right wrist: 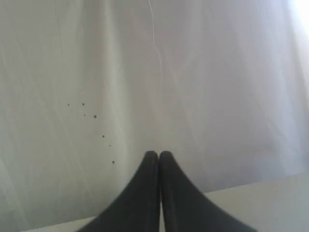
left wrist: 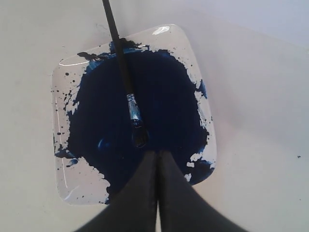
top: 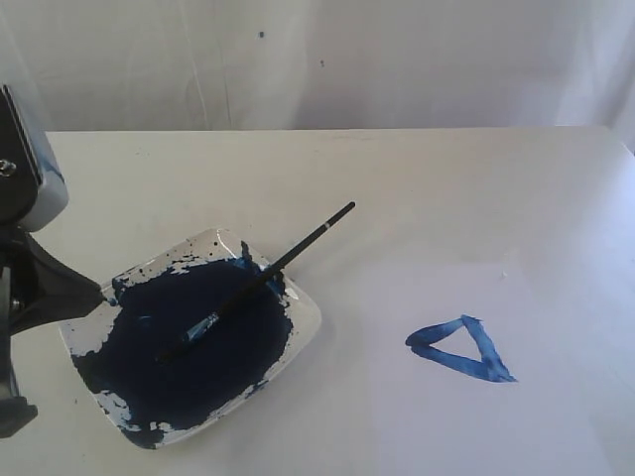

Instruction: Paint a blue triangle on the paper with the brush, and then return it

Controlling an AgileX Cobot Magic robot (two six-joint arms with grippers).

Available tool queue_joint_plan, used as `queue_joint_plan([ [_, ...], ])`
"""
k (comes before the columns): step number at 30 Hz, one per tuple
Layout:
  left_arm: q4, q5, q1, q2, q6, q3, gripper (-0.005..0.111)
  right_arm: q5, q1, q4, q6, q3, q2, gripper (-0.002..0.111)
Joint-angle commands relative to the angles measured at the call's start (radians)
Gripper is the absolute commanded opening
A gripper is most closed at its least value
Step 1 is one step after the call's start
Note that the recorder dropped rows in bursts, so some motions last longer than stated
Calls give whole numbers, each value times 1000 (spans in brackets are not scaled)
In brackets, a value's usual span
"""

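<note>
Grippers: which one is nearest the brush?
The left gripper: its shut tips hang high above the table, well clear of the brush bristles. The right gripper, also shut, faces only the white backdrop.

The surface (top: 397,178) is seen from a raised spot by the exterior view, facing the white backdrop (top: 397,59). The paint dish (top: 310,315) and brush (top: 298,249) are shared with the left wrist view — taken close, steeply downward past the left hand (left wrist: 158,153). The right wrist view is aimed roughly level at the backdrop past the right hand (right wrist: 159,154) — a strip of surface is caught.
</note>
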Motion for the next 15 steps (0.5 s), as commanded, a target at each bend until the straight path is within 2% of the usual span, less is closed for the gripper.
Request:
queue_joint_plan([
  [1, -1, 5, 0, -5, -8, 5, 0, 17, -3, 18, 75, -5, -5, 0],
  [7, -1, 5, 0, -5, -8, 5, 0, -10, -3, 150, 125, -5, -5, 0],
  [10, -1, 5, 0, -5, -8, 5, 0, -125, -3, -93, 118, -5, -5, 0],
  [15, -1, 5, 0, -5, -8, 5, 0, -90, -3, -93, 116, 35, -5, 0],
])
